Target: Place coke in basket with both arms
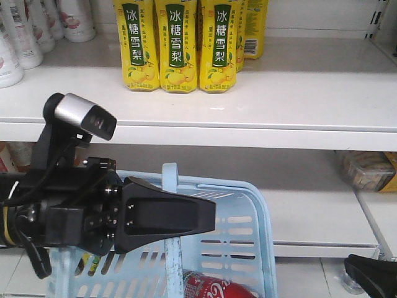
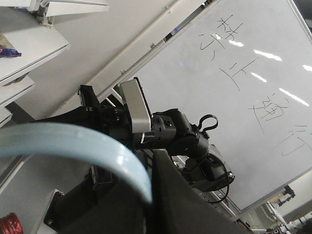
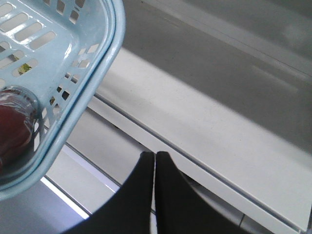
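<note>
The left black wedge-shaped gripper [image 1: 162,217] sits closest in the front view, at about 8 o'clock, and it's clamped on the thin pale blue bail handle [image 1: 171,205] of the pale blue slotted plastic basket [image 1: 248,230]; the left wrist view shows that handle [image 2: 73,146] curving right by the black pincer [image 2: 161,204]. A small camera w/ a silver-white cap [image 1: 84,113] sticks up from that arm at 10 o'clock. Inside the basket, at 6 o'clock, lies the red coke bottle w/ a white label [image 1: 208,287], on its side. In the right wrist view the right black gripper [image 3: 155,195] has its two tips pressed together w/ nothing between them, just beside the basket rim [image 3: 92,92] but not touching it. Farther back, on the white shelf [image 1: 260,99] at 12 o'clock, stand three tall yellow drink bottles w/ green labels [image 1: 177,43], & white bottles [image 1: 25,31] at 11 o'clock.
</note>
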Tool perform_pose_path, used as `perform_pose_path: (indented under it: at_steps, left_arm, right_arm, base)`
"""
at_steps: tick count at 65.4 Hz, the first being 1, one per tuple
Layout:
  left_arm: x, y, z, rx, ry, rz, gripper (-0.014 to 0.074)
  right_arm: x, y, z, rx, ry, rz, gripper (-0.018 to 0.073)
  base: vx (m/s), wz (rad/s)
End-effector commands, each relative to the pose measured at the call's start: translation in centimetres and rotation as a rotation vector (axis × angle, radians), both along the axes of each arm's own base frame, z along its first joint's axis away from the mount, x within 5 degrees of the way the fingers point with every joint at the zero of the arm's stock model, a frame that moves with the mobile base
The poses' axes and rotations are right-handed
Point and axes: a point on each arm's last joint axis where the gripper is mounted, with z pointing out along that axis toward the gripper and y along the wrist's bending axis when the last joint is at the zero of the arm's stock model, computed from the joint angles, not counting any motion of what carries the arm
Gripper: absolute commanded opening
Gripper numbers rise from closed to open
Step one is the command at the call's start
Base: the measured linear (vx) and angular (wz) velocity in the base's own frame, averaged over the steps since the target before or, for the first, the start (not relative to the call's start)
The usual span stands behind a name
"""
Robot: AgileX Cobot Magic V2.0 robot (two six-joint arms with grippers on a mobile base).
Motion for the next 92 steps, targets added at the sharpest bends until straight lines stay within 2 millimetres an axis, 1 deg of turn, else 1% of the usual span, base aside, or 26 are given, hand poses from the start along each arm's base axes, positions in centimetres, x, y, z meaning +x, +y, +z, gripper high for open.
perform_pose_path:
  at_steps: [1,48,55,59,64,82,89,92]
  left_arm:
    - [-1.9,0.6,3.6,-0.226,-0.05,-0.155,-0.0006]
    - [-1.9,0.6,3.5,-0.225,-0.053,-0.155,-0.0006]
    - [-1.1,0.4,3.3,-0.213,-0.124,-0.068,-0.0006]
    - [-0.5,0.3,3.0,-0.167,-0.199,0.008,-0.0006]
    - [-0.2,0.3,2.2,-0.105,-0.254,0.054,-0.0006]
    - [0.8,0.8,-1.8,0.059,-0.241,0.227,-0.0006]
    - [1.0,1.3,-2.5,0.066,-0.212,0.321,-0.0006]
    - [1.1,1.6,-2.7,0.077,-0.239,0.365,-0.0006]
  right_arm:
    - [0.4,0.2,1.6,0.039,-0.104,0.006,-0.0005]
    - [0.3,0.2,1.5,0.039,-0.096,0.005,-0.0005]
    - [0.3,0.2,1.5,0.04,-0.096,0.005,-0.0005]
    - [0.3,0.2,1.5,0.04,-0.096,0.005,-0.0005]
    - [0.3,0.2,1.5,0.04,-0.096,0.005,-0.0005]
    - [0.3,0.2,1.5,0.04,-0.096,0.005,-0.0005]
    - [0.3,0.2,1.5,0.04,-0.096,0.005,-0.0005]
    - [0.3,0.2,1.5,0.04,-0.096,0.005,-0.0005]
  base:
    - [0.0,0.0]
    - [0.0,0.0]
    - [0.0,0.0]
    - [0.0,0.0]
    - [0.0,0.0]
    - [0.0,0.0]
    - [0.0,0.0]
    - [0.0,0.0]
